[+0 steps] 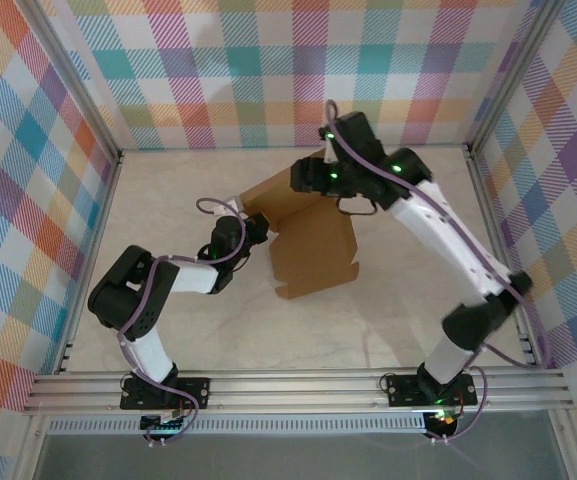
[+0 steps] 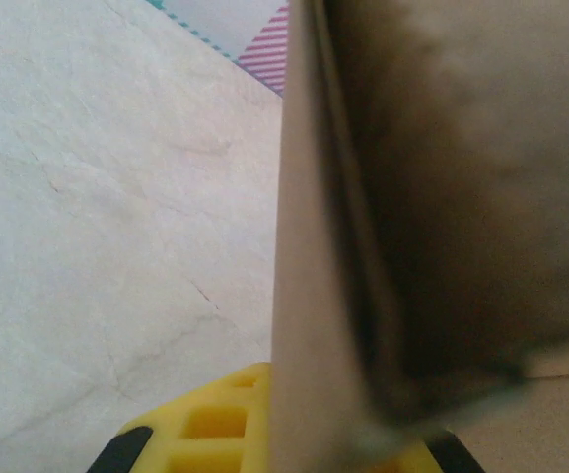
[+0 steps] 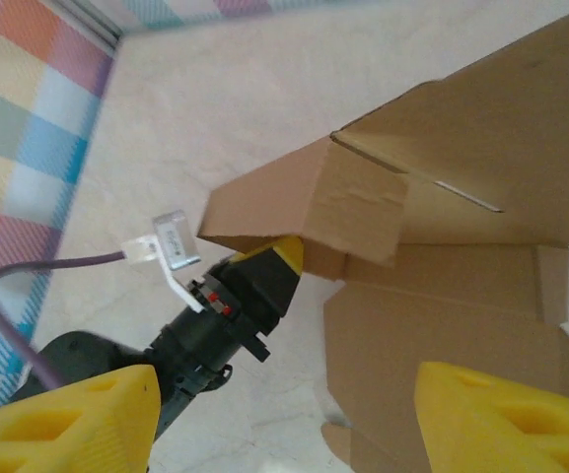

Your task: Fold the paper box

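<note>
While left fingers [image 3: 276, 256] clamp the paper box [image 1: 313, 245] at nine o'clock, right fingers [image 3: 501, 414] gape; its unsupported raised flap [image 3: 358, 207] could unfold.

Overhead rear overview, two wrist close-ups, shared paper box [image 1: 313, 250]

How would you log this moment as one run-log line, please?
paper box: partly folded, on table | left pincer: shut on paper box edge | right pincer: open, holding nothing
</note>
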Robot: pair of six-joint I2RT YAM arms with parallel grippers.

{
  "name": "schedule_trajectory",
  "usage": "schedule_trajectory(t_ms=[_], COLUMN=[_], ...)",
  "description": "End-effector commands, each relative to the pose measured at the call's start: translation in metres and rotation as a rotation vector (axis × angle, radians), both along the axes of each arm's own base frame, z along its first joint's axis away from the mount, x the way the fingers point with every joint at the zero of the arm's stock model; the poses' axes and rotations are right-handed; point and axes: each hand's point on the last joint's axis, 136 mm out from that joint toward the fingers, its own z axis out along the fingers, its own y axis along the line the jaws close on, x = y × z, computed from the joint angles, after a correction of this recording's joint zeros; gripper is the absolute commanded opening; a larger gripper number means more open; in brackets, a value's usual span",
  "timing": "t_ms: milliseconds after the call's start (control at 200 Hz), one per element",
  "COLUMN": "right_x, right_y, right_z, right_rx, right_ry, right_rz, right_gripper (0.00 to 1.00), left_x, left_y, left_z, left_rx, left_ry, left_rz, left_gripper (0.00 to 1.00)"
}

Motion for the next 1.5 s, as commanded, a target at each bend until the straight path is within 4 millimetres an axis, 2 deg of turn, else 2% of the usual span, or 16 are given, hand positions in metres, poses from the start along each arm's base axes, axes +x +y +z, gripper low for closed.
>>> schedule_trajectory(t_ms=[0,95,205,295,400,605,725,825,1195,1365,1495], right_x=[0.004,0.005,0.01,0.018,0.031,0.054,0.056,0.05,0.023,0.023,0.024], right_y=[-0.051,-0.095,-0.128,-0.137,-0.138,-0.123,-0.109,-0.1,-0.068,-0.053,-0.044], right_z=[0.034,0.033,0.019,0.01,-0.003,-0.03,-0.04,-0.047,-0.056,-0.064,-0.077], right_rx=[0.044,0.125,0.235,0.274,0.288,0.304,0.348,0.377,0.319,0.203,0.12], right_ry=[-0.154,-0.17,-0.108,-0.072,-0.049,0.037,0.082,0.12,0.103,0.068,0.066], right_rz=[-0.09,-0.153,-0.172,-0.139,-0.106,-0.02,0.056,0.114,0.288,0.354,0.386], right_gripper=[0.7,0.7,0.69,0.68,0.62,0.55,0.47,0.43,0.43,0.45,0.45], left_x=[-0.004,-0.007,-0.01,-0.013,-0.015,-0.018,-0.017,-0.016,-0.014,-0.018,-0.024], left_y=[-0.007,-0.01,-0.016,-0.018,-0.019,-0.021,-0.02,-0.019,-0.023,-0.025,-0.024], left_z=[0.012,0.014,0.021,0.025,0.028,0.035,0.032,0.03,0.033,0.036,0.032], left_rx=[0.022,0.025,0.007,-0.006,-0.01,-0.021,-0.005,-0.011,-0.028,-0.009,0.057], left_ry=[0.029,0.04,0.032,0.032,0.034,0.026,0.048,0.058,0.071,0.076,0.146], left_rz=[-0.066,-0.104,-0.15,-0.162,-0.176,-0.19,-0.184,-0.171,-0.175,-0.203,-0.226], left_gripper=[0.0,0.0,0.0,0.0,0.0,0.01,0.02,0.0,0.0,0.0,0.0])
